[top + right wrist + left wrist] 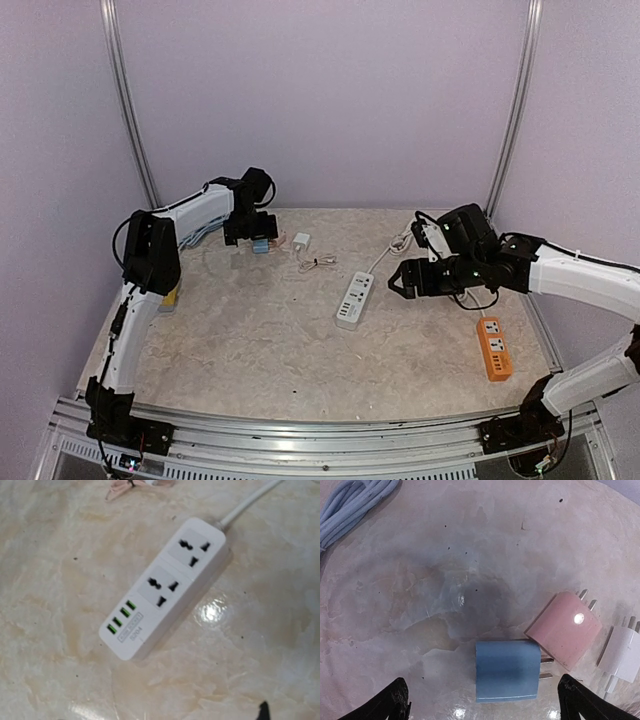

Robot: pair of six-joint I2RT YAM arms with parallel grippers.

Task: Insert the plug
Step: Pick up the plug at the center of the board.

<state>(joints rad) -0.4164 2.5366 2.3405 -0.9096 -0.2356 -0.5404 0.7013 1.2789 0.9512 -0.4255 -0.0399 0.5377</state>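
Note:
A blue plug (507,670) lies flat on the marble table, prongs pointing right, between my left gripper's (485,705) wide-open fingertips (395,702), which do not touch it. A pink plug (565,628) touches its upper right corner, and a white plug (625,652) lies further right. From above, the left gripper (247,238) hovers over the blue plug (260,246) at the back left. The white power strip (165,587) has two sockets and several green USB ports. My right gripper (400,280) hangs open and empty just right of the strip (355,298); only one fingertip (262,712) shows in its wrist view.
A coiled light-blue cable (350,502) lies at the back left. The white plug's cable (318,262) trails toward the middle of the table. An orange power strip (493,348) sits at the right. The white strip's cord (250,499) runs to the back. Walls enclose the table.

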